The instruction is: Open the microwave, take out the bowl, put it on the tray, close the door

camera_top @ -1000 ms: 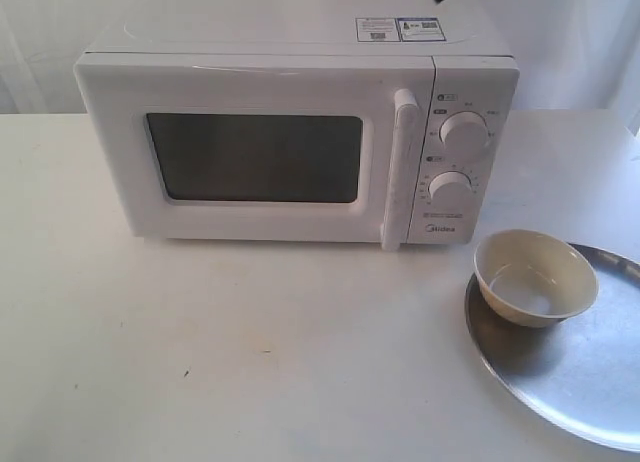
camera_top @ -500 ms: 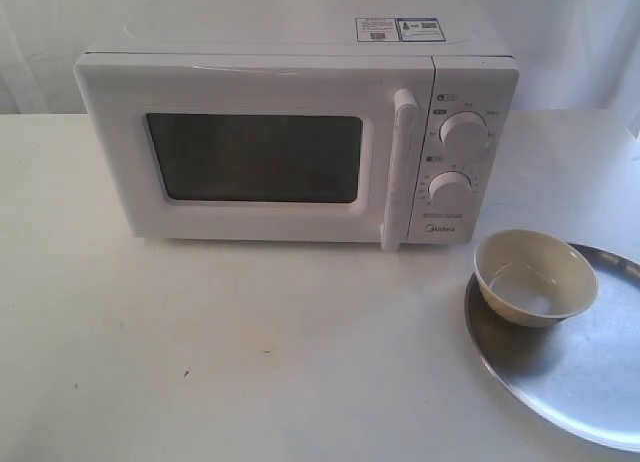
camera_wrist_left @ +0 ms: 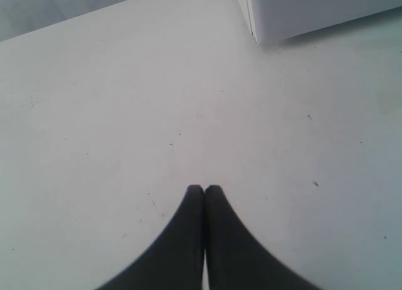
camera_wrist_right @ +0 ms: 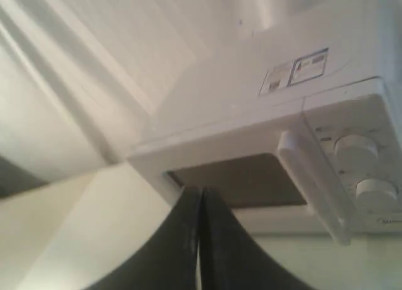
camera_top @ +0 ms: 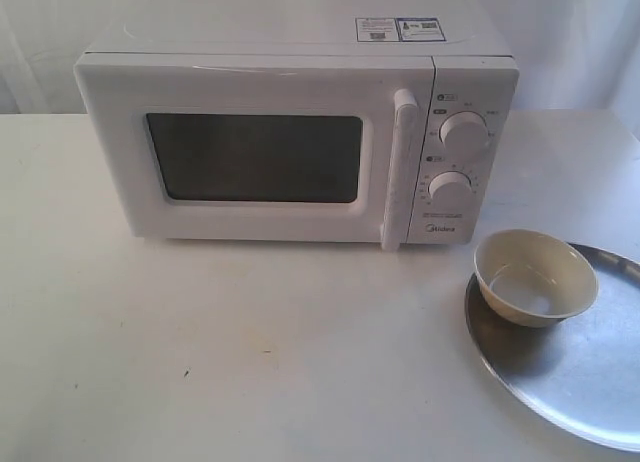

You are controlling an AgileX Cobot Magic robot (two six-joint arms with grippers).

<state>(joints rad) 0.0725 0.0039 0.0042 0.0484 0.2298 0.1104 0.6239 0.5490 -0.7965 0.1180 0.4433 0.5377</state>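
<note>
On my exterior feed the white table (camera_top: 250, 372) fills the view, matte with a few dark specks. The microwave (camera_top: 280, 37) sits on it at the back, a smooth white box with its long axis running side to side and its front facing the camera. The door (camera_top: 255, 222) lies shut, flush with the front, its bar handle (camera_top: 400, 172) upright beside two round dials (camera_top: 463, 130).

The tray (camera_top: 590, 382), round shiny metal, lies flat to the front right, partly cut off by the view's edge. The bowl (camera_top: 535, 277), glossy cream, stands upright, mouth up, on the tray's edge nearest the microwave.

The left gripper (camera_wrist_left: 204, 189) points nearly level over bare table, jaws pressed together, holding nothing. The right gripper (camera_wrist_right: 201, 191) aims at the microwave's front, jaws likewise together and empty.
</note>
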